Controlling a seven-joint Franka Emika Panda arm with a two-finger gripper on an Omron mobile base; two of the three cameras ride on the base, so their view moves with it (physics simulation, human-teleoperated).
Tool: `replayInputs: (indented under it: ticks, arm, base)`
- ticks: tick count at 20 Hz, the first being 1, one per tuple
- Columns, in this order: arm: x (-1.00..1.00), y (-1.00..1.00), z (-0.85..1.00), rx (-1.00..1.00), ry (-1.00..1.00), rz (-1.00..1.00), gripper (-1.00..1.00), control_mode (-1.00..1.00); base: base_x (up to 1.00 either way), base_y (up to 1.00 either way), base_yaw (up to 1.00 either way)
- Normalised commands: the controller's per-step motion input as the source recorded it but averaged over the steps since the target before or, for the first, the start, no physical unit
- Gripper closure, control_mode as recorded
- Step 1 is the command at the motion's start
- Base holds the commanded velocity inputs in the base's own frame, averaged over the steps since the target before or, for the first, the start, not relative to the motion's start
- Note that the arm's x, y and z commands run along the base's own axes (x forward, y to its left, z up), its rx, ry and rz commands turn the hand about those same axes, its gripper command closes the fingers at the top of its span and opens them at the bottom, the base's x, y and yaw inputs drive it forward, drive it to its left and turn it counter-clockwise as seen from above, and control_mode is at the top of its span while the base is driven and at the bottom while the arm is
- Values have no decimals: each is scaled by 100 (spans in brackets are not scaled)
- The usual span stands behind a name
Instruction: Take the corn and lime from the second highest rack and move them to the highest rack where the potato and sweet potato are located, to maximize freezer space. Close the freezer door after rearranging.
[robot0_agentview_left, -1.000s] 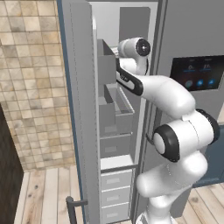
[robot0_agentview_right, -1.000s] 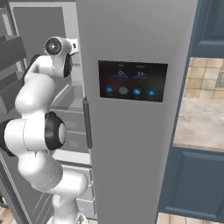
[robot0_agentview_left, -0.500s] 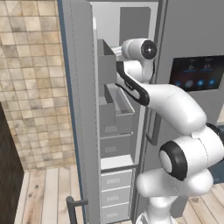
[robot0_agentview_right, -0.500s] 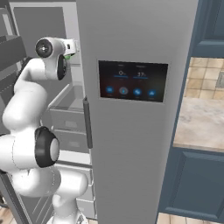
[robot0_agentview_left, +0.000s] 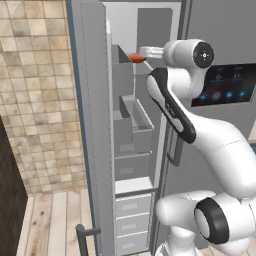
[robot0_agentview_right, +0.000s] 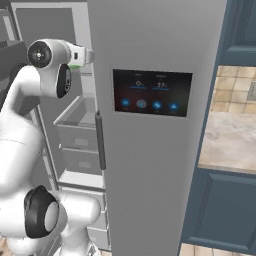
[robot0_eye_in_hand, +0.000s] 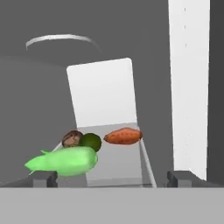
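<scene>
Highest rack (robot0_eye_in_hand: 131, 168): carrying four items. Corn (robot0_eye_in_hand: 63, 161), in bright green husk, is lying nearest the camera. Lime (robot0_eye_in_hand: 91, 141) is sitting just behind it, touching a brown potato (robot0_eye_in_hand: 71, 138). Sweet potato (robot0_eye_in_hand: 123, 136) is resting apart, toward the rack's right edge.

Claw (robot0_eye_in_hand: 113, 177): tips are standing wide apart, holding nothing.

Freezer door (robot0_agentview_left: 90, 125): standing open. Second highest rack (robot0_agentview_left: 134, 127) is showing below as a deep grey bin.
</scene>
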Motion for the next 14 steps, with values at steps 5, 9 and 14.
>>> replayInputs:
  ticks: [5,9,14]
  arm:
    - [-100,-34,5,13,13,-6,-100,-100]
    - [-91,-17,0,2,20,-4,-100,-100]
    - [-73,-11,-7,0,21,0,-100,-100]
  base:
    - [0,0,0]
    - [0,0,0]
    - [0,0,0]
